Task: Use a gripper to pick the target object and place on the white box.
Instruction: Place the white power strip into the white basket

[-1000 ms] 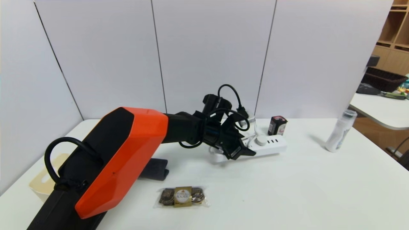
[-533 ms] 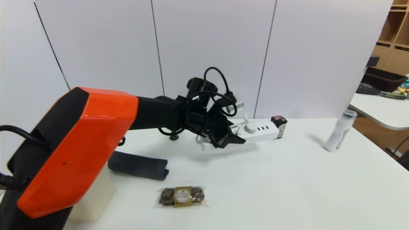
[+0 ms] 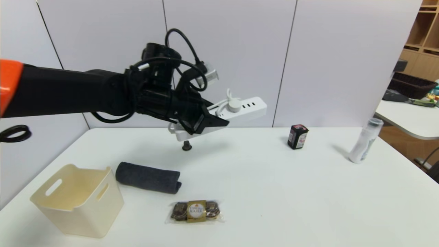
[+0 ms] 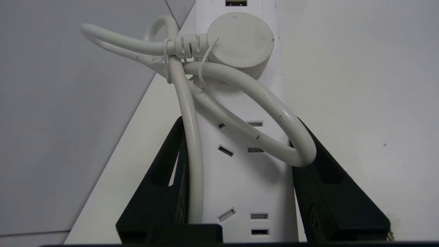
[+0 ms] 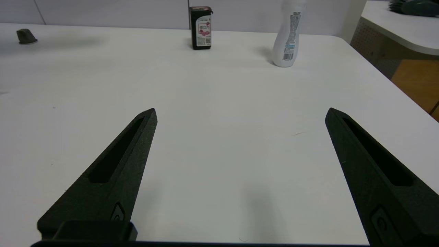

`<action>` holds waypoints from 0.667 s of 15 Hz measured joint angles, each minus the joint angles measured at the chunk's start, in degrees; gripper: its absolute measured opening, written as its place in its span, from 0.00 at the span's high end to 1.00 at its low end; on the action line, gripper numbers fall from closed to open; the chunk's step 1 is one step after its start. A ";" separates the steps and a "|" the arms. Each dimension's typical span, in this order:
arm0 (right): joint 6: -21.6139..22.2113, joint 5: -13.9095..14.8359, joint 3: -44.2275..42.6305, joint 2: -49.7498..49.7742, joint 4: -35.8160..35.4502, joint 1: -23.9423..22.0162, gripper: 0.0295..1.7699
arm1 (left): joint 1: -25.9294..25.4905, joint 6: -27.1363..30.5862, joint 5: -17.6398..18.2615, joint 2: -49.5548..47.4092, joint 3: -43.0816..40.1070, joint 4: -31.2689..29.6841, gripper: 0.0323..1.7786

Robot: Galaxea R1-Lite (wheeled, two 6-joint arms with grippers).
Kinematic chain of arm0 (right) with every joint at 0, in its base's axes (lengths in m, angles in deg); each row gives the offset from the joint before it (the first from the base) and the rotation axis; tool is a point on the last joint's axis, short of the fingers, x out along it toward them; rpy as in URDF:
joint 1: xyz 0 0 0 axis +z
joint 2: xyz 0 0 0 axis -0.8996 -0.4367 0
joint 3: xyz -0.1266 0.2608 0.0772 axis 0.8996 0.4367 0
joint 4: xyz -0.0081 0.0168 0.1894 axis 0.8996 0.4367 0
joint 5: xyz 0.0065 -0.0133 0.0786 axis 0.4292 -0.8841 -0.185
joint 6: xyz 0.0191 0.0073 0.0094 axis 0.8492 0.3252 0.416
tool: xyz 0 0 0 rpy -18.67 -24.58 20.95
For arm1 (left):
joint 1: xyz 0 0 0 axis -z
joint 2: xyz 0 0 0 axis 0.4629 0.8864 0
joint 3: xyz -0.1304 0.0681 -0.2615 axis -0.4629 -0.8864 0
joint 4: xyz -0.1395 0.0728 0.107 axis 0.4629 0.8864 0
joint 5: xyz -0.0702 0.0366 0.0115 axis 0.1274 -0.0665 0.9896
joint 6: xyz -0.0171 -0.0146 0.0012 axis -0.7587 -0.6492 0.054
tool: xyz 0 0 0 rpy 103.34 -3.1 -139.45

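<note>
The target object, a long white power strip with a bundled cord and round plug, hangs high above the table's back, tilted up toward the right. My left gripper is shut on it, one black finger on each long side. The cream-white open-top white box stands at the front left of the table, well below and to the left of the strip. My right gripper hovers open over bare table, out of the head view.
A rolled dark towel lies beside the box. A chocolate pack sits near the front. A small dark cap is under the strip, a black carton and a white bottle stand further right.
My left arm has lifted the power strip off the table and carried it up and to the left. The box has come into full view.
</note>
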 joint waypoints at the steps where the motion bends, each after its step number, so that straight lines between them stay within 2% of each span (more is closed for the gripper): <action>1: 0.00 0.00 0.00 0.00 0.00 0.00 0.04 | -1.38 0.00 0.01 -2.47 -1.68 0.55 0.52; 10: 0.02 -0.01 0.00 0.00 0.00 0.00 0.04 | -15.75 -0.38 -0.29 -24.92 -19.32 1.84 0.52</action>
